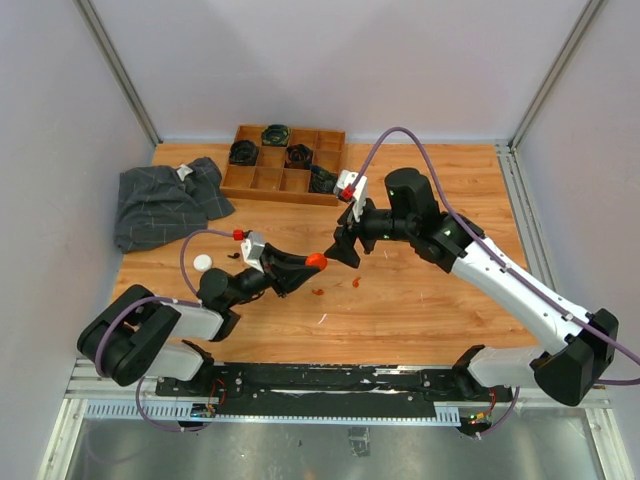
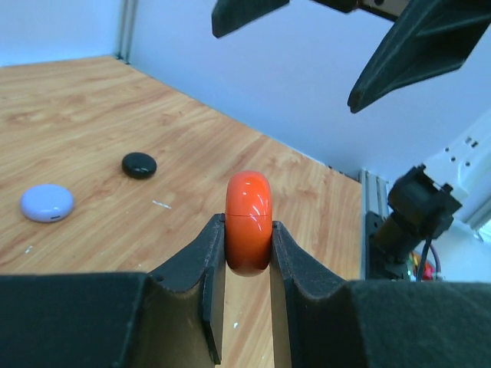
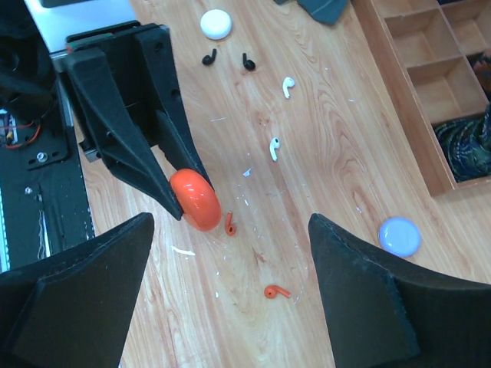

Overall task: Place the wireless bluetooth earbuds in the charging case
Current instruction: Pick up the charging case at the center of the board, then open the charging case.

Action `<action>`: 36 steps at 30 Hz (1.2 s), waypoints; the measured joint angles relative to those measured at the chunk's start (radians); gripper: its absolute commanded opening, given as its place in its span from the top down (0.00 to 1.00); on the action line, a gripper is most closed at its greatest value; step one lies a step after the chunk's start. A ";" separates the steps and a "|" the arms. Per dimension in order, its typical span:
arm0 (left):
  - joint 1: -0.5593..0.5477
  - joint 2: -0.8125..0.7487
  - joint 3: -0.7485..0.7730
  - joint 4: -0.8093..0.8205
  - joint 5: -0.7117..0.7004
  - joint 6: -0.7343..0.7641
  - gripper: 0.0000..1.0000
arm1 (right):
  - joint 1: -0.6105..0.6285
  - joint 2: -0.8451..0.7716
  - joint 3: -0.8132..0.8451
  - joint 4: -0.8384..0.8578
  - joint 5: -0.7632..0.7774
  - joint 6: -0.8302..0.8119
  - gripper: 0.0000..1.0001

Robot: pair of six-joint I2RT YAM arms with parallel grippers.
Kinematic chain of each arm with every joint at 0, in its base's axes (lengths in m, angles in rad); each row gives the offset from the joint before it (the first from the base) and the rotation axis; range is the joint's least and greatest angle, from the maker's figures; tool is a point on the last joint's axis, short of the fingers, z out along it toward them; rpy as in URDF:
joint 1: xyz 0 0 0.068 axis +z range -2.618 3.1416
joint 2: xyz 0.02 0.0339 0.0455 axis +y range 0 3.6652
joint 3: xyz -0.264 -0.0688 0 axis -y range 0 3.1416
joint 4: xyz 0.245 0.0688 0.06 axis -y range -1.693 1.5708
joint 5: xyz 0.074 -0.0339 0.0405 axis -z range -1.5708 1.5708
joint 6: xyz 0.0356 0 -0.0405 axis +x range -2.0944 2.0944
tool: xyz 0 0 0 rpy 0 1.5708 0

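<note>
Overhead view of a wooden table (image 1: 420, 300) with two robot arms mounted at its near edge. At far left lies a crumpled grey cloth (image 1: 165, 205). Right of it, a round white case (image 1: 203, 262) sits near two black earbuds (image 3: 209, 57). Two white earbuds (image 3: 274, 148) lie on the table between that pair and the middle.

In the middle, the left fingers (image 2: 248, 230) are pressed tight against both flat faces of the orange-red charging case (image 2: 248, 195). They hold it on edge above the table with its two halves together. Two orange-red earbuds (image 3: 230, 224) lie loose on the table just beside it.

The right fingers (image 1: 346, 247) hang spread wide next to the case, holding nothing. A lilac case (image 3: 400, 235) rests near the corner of a compartmented wooden tray (image 1: 270, 192) at the back.
</note>
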 measured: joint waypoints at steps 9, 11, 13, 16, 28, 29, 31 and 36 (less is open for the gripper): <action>0.015 -0.022 -0.011 0.000 0.116 0.104 1.00 | 0.030 -0.020 -0.029 0.002 -0.079 -0.146 0.17; 0.018 -0.063 -0.016 0.000 0.129 0.131 1.00 | 0.045 -0.021 -0.041 0.006 -0.079 -0.170 0.17; 0.019 -0.114 -0.016 -0.002 0.134 0.160 1.00 | 0.056 -0.021 -0.058 0.010 -0.079 -0.192 0.17; 0.020 -0.211 -0.017 -0.014 0.140 0.209 1.00 | 0.065 -0.020 -0.073 0.014 -0.076 -0.221 0.17; 0.020 -0.372 -0.032 -0.136 0.135 0.327 1.00 | 0.163 -0.008 -0.076 0.063 -0.040 -0.286 0.17; 0.020 -0.372 -0.034 -0.145 0.136 0.330 1.00 | 0.165 -0.008 -0.076 0.067 -0.036 -0.287 0.17; 0.020 -0.378 -0.035 -0.161 0.137 0.339 1.00 | 0.167 -0.008 -0.076 0.079 -0.028 -0.288 0.17; 0.020 -0.396 -0.039 -0.193 0.145 0.351 1.00 | 0.169 -0.008 -0.076 0.112 -0.003 -0.288 0.17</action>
